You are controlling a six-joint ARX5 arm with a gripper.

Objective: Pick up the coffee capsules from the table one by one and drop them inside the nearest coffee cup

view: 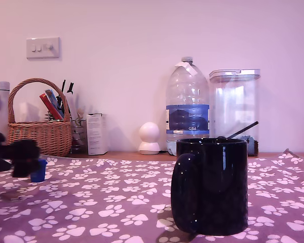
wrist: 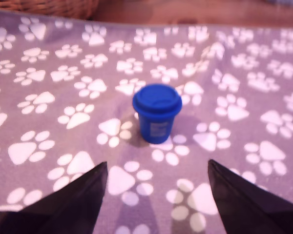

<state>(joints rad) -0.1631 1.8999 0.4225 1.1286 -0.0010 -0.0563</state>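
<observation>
A small royal-blue coffee capsule stands upright on the purple paw-print cloth of the table. In the wrist view my gripper is open, its two dark fingers spread wide and short of the capsule, touching nothing. In the exterior view the capsule sits at the far left, with the blurred black gripper just beside it. The glossy black coffee cup stands in the foreground at the exterior view's right, handle toward the left.
A wicker basket stands at the back left, next to a white box. A white round device, a clear water bottle and a clear container line the back wall.
</observation>
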